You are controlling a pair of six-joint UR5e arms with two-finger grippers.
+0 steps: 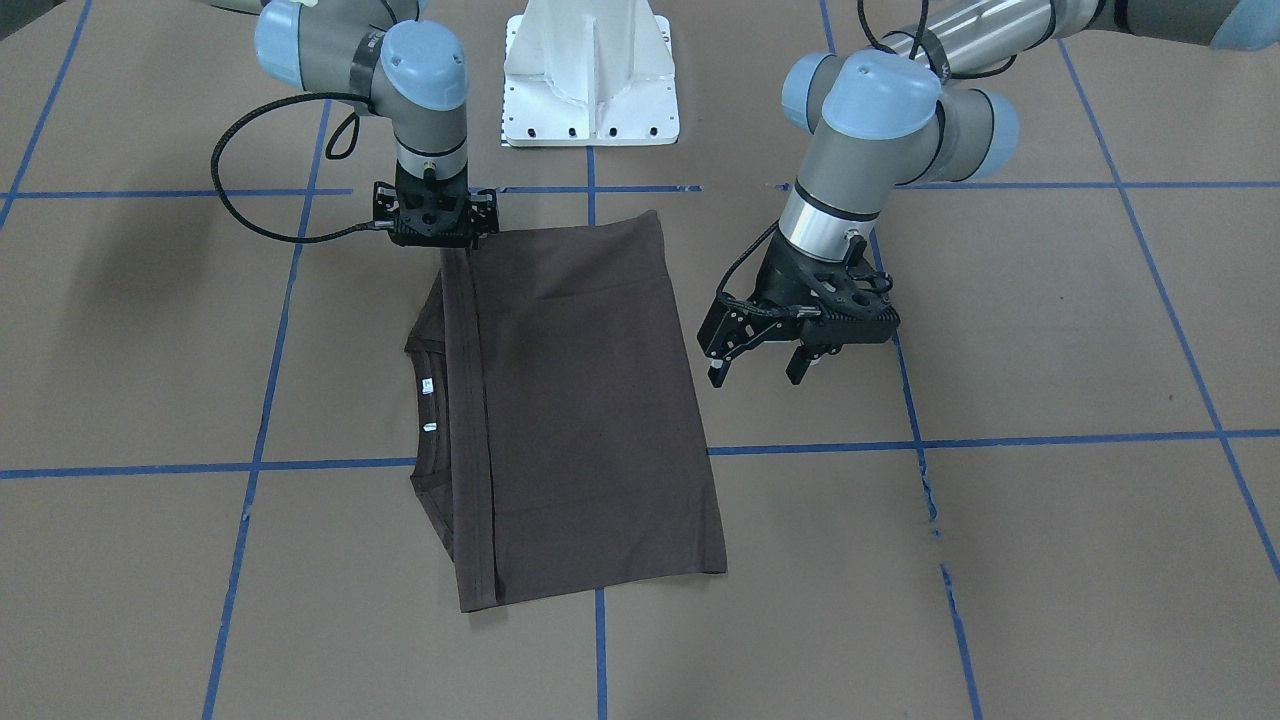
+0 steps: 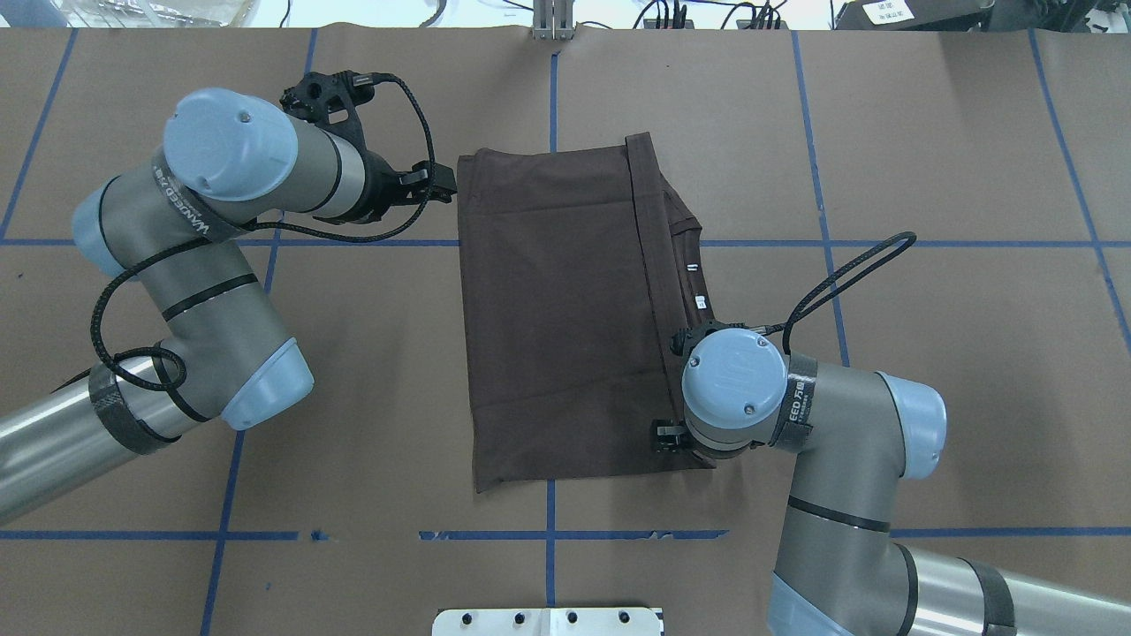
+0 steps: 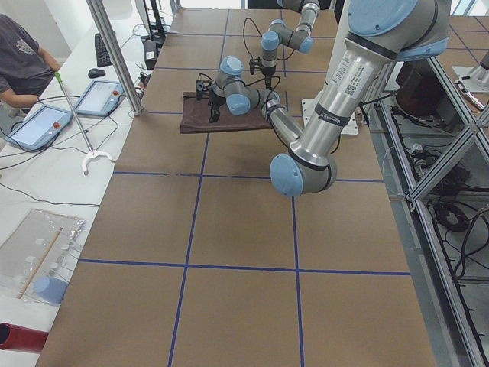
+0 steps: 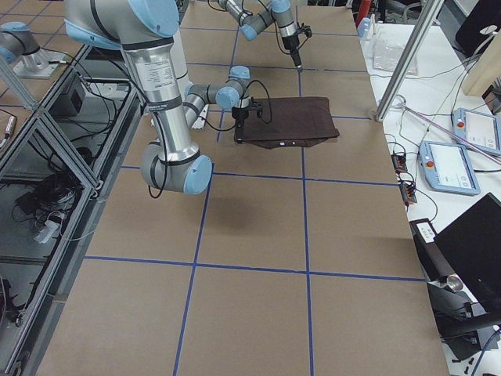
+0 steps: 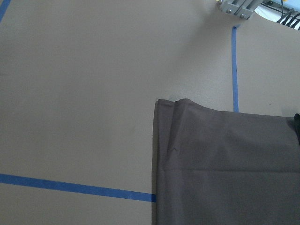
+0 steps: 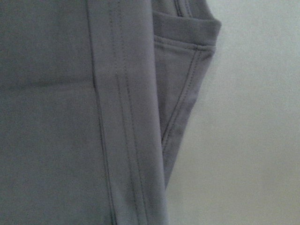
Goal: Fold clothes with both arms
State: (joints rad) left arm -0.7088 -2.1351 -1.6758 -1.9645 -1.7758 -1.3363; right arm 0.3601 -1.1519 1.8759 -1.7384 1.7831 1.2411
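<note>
The dark brown-grey T-shirt [image 1: 580, 400] lies flat on the table, folded into a rectangle, and it also shows in the overhead view [image 2: 557, 309]. Its collar with white labels [image 1: 428, 385] and one hemmed edge peek out on the robot's right side. My left gripper [image 1: 757, 372] is open and empty. It hovers beside the shirt's left edge near the far corner [image 2: 442, 183]. My right gripper [image 1: 440, 232] points straight down at the shirt's near right corner, mostly hidden under its wrist [image 2: 669, 435]. It looks open. The right wrist view shows hem and sleeve fabric [image 6: 56, 117] and bare tabletop.
The white base pedestal [image 1: 590, 80] stands at the robot's edge of the table. Blue tape lines [image 1: 1000, 438] cross the brown tabletop. An operator [image 3: 23, 53], tablets [image 3: 38, 126] and a metal post [image 3: 114, 53] are beyond the far edge.
</note>
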